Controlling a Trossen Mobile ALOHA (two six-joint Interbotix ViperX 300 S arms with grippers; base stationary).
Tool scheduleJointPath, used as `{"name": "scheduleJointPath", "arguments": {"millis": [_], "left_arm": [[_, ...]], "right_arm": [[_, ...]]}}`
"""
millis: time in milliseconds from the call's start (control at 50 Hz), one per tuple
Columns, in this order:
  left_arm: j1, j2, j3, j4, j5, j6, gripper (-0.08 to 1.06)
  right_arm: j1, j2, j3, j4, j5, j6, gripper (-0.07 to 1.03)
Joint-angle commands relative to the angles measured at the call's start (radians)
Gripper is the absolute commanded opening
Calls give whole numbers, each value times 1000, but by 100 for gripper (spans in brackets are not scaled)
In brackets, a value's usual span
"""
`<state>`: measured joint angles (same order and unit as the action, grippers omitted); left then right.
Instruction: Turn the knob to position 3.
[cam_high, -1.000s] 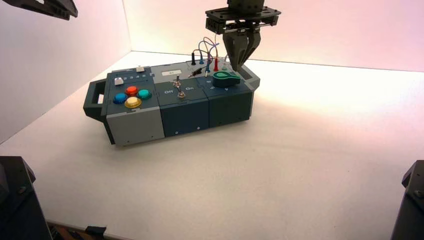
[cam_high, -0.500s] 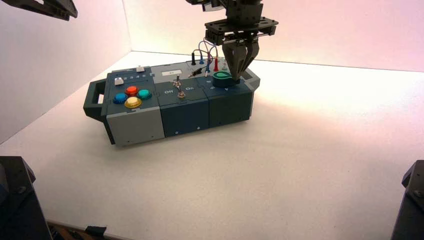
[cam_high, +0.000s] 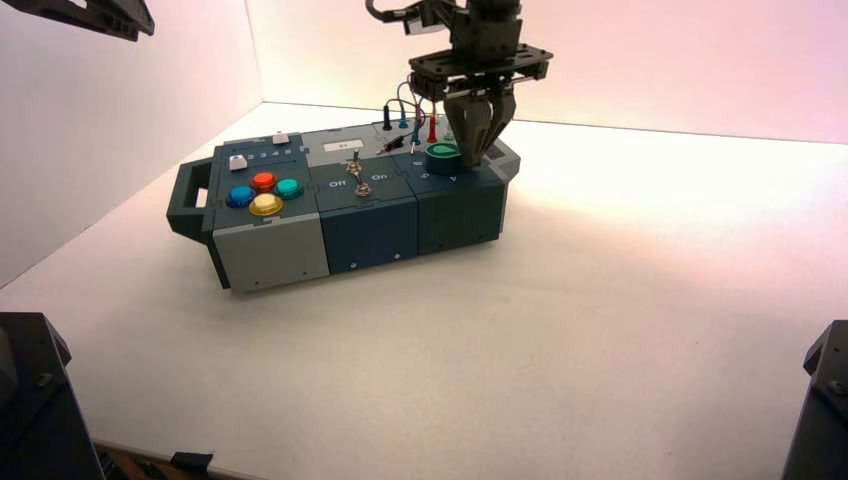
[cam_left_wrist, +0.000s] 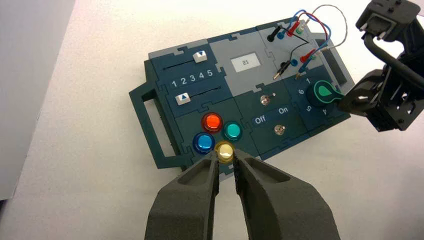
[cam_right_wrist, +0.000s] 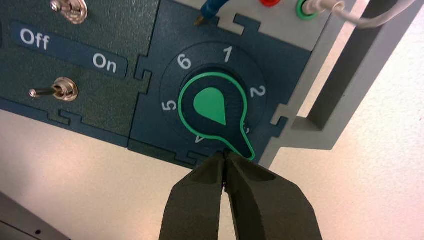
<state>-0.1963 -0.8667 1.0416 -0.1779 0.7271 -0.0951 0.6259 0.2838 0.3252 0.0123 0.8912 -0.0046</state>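
1. While the left gripper (cam_left_wrist: 226, 172) hangs well above the box's left end, its two fingers sit almost together with a thin gap and nothing between them; in its wrist view they frame the yellow button (cam_left_wrist: 224, 151).
2. At the box's (cam_high: 270, 255) left end is a dark handle (cam_high: 188, 198), then two white sliders (cam_left_wrist: 200, 56) with the digits 1 2 3 4 5 printed between them, and a cluster of red, blue, teal and yellow buttons.
3. Midway along the box lies a small white display (cam_left_wrist: 245, 62), and nearer the front two metal toggle switches (cam_right_wrist: 65, 90) flank the words Off and On.
4. Behind the knob, coloured plugs and looping wires (cam_high: 410, 100) stand at the box's rear.
5. On the box's right end sits the knob (cam_right_wrist: 216, 112), dark green with a bright green teardrop, ringed by the numbers 1, 2, 5 and 6; its pointer tip (cam_right_wrist: 245, 149) aims between 2 and a partly hidden mark, covering the number there.
6. Over that knob the right gripper (cam_high: 476, 150) points straight down, its fingers (cam_right_wrist: 200, 200) pressed nearly shut with only a slit, their tips just beside the pointer tip at the box's edge, clasping nothing.
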Motion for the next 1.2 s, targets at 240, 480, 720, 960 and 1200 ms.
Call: {"name": "scheduleJointPath", "arguments": {"millis": [240, 480, 720, 960, 1200], "left_arm": [[6, 2, -32, 0, -5, -3, 18], [6, 0, -28, 0, -3, -3, 18], [6, 2, -28, -2, -5, -3, 18], [-2, -3, -26, -26, -3, 0, 18], [-20, -8, -23, -28, -5, 29, 18]], "right_arm": [[-3, -20, -41, -5, 15, 3, -2], [5, -71, -35, -2, 17, 5, -2], [3, -117, -51, -5, 29, 6, -2], [2, -169, -55, -5, 9, 8, -2], [3, -235, -75, -6, 5, 8, -2]]}}
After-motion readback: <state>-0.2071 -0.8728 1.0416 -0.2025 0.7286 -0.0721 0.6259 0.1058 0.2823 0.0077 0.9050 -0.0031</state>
